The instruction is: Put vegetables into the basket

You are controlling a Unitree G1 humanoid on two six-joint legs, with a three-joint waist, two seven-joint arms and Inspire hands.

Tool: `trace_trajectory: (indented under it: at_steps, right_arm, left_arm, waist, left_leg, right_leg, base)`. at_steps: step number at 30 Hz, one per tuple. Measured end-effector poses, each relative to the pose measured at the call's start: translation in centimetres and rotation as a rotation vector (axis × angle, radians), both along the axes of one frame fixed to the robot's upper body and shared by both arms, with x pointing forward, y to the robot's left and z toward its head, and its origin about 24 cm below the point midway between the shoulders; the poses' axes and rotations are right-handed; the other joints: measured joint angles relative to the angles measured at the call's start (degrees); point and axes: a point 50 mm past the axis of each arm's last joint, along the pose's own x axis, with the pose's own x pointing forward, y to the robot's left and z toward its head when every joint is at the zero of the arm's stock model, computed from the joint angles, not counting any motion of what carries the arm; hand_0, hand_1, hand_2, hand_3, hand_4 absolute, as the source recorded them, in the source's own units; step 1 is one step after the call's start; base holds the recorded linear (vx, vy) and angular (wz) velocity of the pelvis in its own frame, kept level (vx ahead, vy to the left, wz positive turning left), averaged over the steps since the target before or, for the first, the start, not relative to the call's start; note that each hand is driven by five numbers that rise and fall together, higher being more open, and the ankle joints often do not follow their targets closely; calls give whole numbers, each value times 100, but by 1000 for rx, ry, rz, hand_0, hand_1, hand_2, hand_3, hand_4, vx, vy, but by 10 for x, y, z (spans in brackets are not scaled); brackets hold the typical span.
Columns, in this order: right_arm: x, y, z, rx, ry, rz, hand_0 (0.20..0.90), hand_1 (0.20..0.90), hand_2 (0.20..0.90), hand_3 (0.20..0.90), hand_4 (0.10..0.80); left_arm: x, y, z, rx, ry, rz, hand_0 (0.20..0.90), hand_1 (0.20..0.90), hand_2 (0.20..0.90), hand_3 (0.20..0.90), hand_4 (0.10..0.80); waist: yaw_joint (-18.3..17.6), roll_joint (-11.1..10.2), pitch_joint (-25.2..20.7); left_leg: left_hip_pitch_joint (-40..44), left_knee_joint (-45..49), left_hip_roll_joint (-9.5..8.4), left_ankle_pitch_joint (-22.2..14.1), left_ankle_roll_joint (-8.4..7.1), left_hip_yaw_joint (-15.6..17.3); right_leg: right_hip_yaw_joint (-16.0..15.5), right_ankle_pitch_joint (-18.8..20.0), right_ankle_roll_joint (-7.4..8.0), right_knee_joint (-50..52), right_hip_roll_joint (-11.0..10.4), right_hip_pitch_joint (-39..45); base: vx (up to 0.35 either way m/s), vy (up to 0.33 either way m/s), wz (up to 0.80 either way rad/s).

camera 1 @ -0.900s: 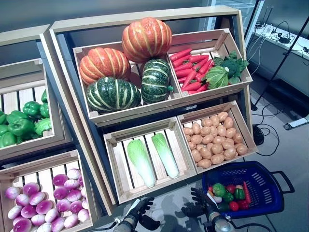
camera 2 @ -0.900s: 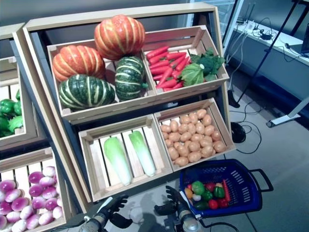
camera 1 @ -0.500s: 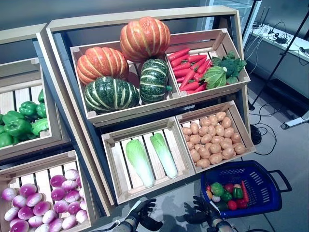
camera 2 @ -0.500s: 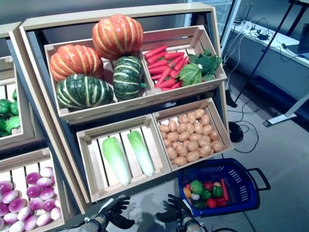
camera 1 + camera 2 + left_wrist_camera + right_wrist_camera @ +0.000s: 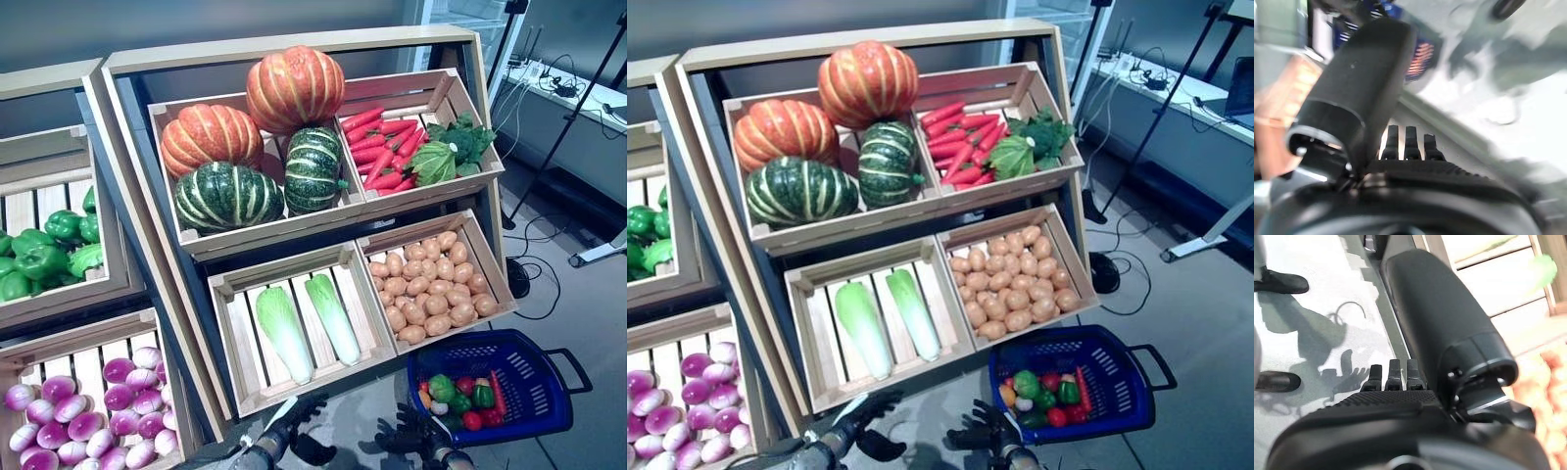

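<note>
Both my hands hang low before the wooden produce stand — my left hand and my right hand, fingers loosely spread, neither holding anything. Since a moment ago the left has risen a little and both have drifted slightly towards each other; no vegetable has moved. The blue plastic basket sits on the floor by my right hand, already holding small peppers, tomatoes and a carrot. Nearest above my hands is the slatted wooden crate with two pale green napa cabbages; beside it, the crate of tan potatoes. I judge another pick has yet to begin.
</note>
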Motion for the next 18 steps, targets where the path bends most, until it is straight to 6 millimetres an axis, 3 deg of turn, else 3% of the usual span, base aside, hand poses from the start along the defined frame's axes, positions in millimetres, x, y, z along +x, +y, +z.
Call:
trace_trajectory:
  at_steps: [3, 7, 9, 14, 18]
  right_arm:
    - [2, -10, 3, 5, -24, -102, 900, 900, 900, 900, 800]
    - [4, -24, 7, -9, -48, -176, 900, 900, 900, 900, 800]
    - [4, -29, 8, -21, -51, -179, 900, 900, 900, 900, 800]
    - [6, -46, 16, -41, -103, -235, 900, 900, 900, 900, 800]
    - [14, -54, 23, -49, -145, -238, 900, 900, 900, 900, 800]
  left_arm:
    - [30, 2, 47, 119, -370, -177, 900, 900, 900, 900, 800]
    - [57, 22, 86, 403, -757, -339, 900, 900, 900, 900, 800]
    - [62, 35, 97, 537, -866, -410, 900, 900, 900, 900, 800]
    - [72, 67, 114, 828, -980, -583, 900, 900, 900, 900, 800]
    - [71, 75, 109, 941, -953, -742, 900, 900, 900, 900, 800]
  waist:
    - [-2, 68, 1]
    - [-33, 220, 31]
    - [-107, 261, 17]
    - [-199, 337, -26]
    - [-324, 325, -19]
  left_leg:
    - [11, -15, -14, 14, 10, -2]
    - [56, -17, -30, 18, 16, -5]
    - [70, -19, -25, 19, 15, -10]
    - [67, -22, -19, 25, 6, -13]
    - [57, -19, -20, 27, 8, -1]
  right_leg:
    - [-3, 10, 12, -3, -15, 11]
    - [-4, 20, 28, -23, -35, 77]
    - [-26, 20, 28, -34, -29, 112]
    - [-17, 23, 24, -45, -27, 117]
    - [35, 21, 25, 45, -29, 37]
  base:
    - [34, 45, 1]
    - [37, 22, 1]
    - [67, 7, 6]
    - [74, 6, 1]
    - [13, 2, -4]
